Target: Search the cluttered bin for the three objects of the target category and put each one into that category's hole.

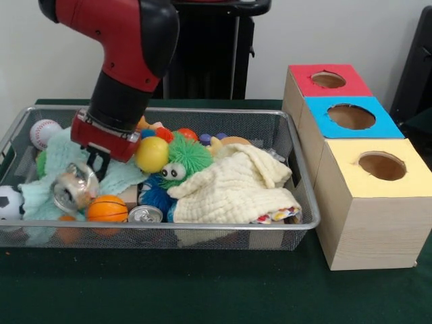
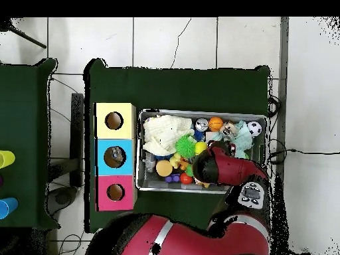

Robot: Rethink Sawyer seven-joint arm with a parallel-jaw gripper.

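Fingers (image 1: 101,162) looked closed on a crumpled silver can (image 1: 73,187) — held just inside the wire mesh bin (image 1: 297,202), left end, over pale green cloth (image 1: 61,152). Best lifted straight, clear of cloth. Red arm (image 1: 128,61) slanted down into the bin — wrist low.

In the front view, a wire bin (image 1: 297,169) sits on the table (image 1: 202,290) to the left of three boxes (image 1: 368,182), which stand touching in a row running from near to far, each with a hole in its top. Inside the bin, a folded cloth (image 1: 233,189) lies at the right, with a fuzzy ball (image 1: 185,158) just left of it. A can (image 1: 145,214) and a small basketball (image 1: 107,208) rest along the near wall, a baseball (image 1: 44,131) sits in the far left corner, and a soccer ball (image 1: 9,201) sits against the left wall.
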